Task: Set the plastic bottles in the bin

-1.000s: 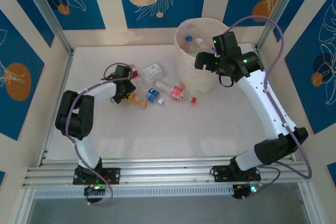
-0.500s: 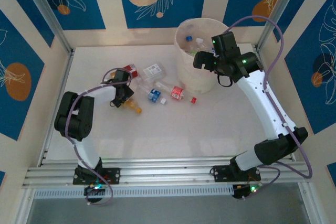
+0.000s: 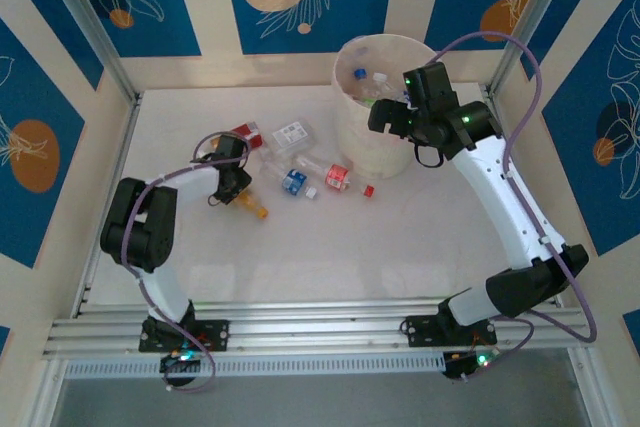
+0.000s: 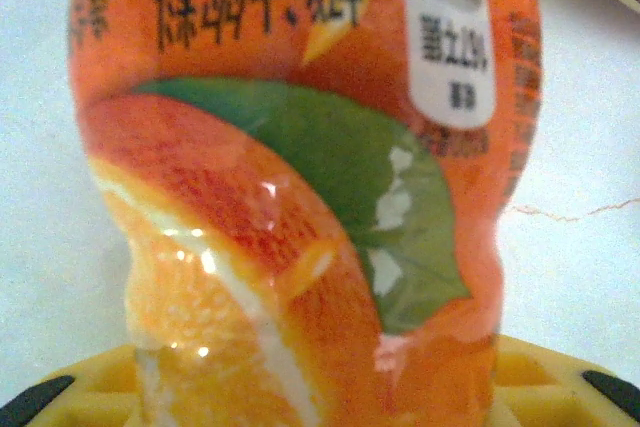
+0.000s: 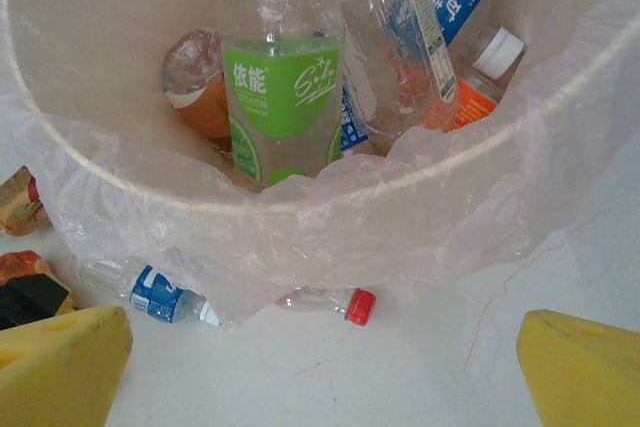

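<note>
An orange-labelled plastic bottle (image 4: 300,177) sits between my left gripper's (image 4: 320,387) yellow fingers, which are shut on it. In the top view that gripper (image 3: 240,194) is left of centre, with the orange bottle (image 3: 254,209) sticking out toward the front. The white bin (image 3: 372,159) with its thin bag stands at the back right. My right gripper (image 3: 386,115) hangs open and empty over the bin's near rim (image 5: 330,197). Several bottles lie inside the bin, one with a green label (image 5: 282,97). A blue-labelled bottle (image 3: 293,182) and a red-labelled one (image 3: 337,177) lie on the table.
A flat clear bottle with a white label (image 3: 290,134) and a red-labelled one (image 3: 243,132) lie behind the left gripper. A red-capped bottle (image 5: 330,300) and the blue-labelled one (image 5: 155,294) rest by the bin's foot. Aluminium posts and patterned walls ring the white table (image 3: 330,247).
My left gripper has swung the orange bottle a little toward the front and left. My right gripper has barely shifted over the bin.
</note>
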